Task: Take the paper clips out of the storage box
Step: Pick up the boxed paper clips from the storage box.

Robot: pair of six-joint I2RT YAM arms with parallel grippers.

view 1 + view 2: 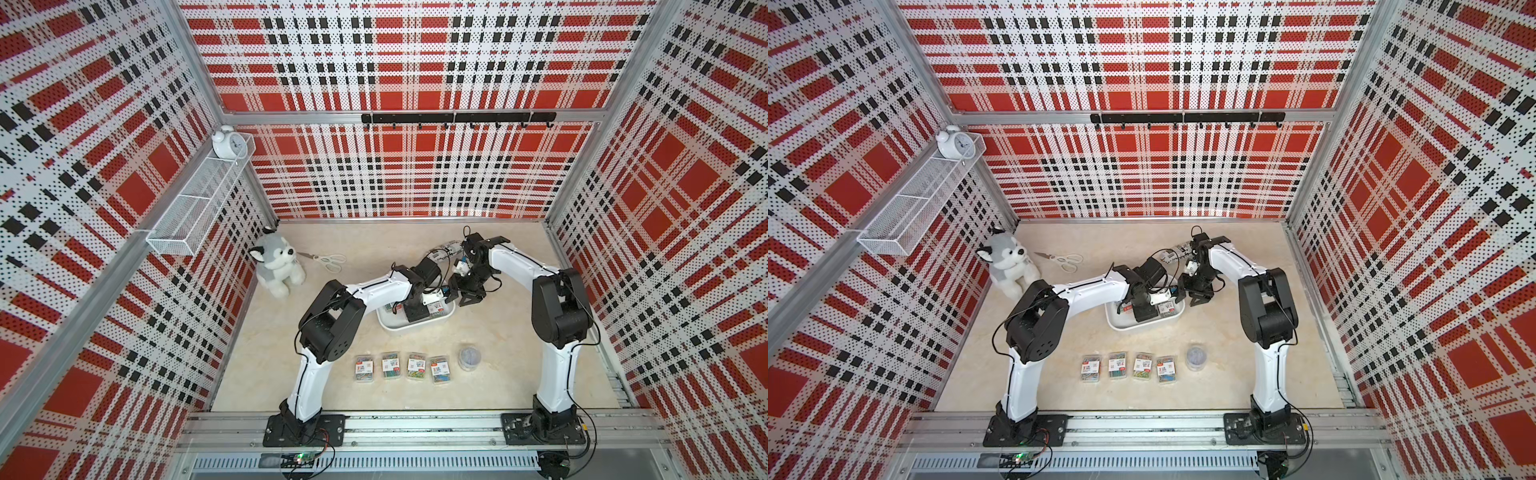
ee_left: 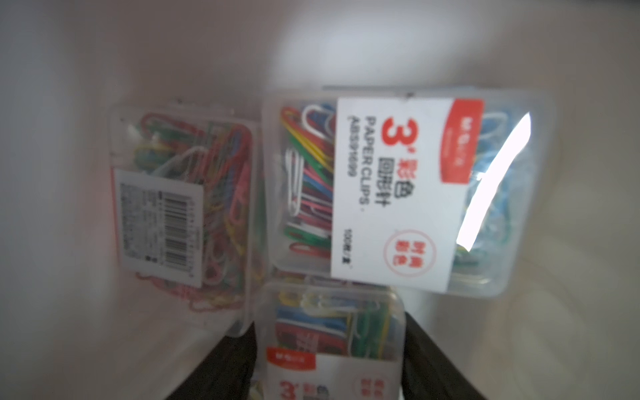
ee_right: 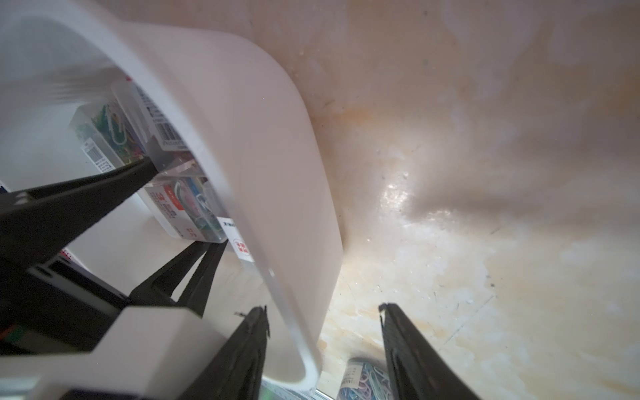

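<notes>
Overhead, in both top views, we are seeing the box (image 1: 395,328) sitting mid-table with both arms reaching over it, while four cases (image 1: 390,365) and the tub (image 1: 470,358) are lying out in a row on the table, well apart from it. Through the left wrist, the left gripper (image 2: 329,322) is closing its fingers (image 2: 225,367) around one case (image 2: 332,346) on the box floor. A label-up case (image 2: 398,194) and a barcode-up case (image 2: 183,207) are lying just beyond. We are judging these light, stiff and slick, so gripping across the narrow width, low on the walls, is looking safest. Through the right wrist, the right gripper (image 3: 322,308) is holding its jaws apart, straddling the box wall without clamping it, and more cases are showing inside.
</notes>
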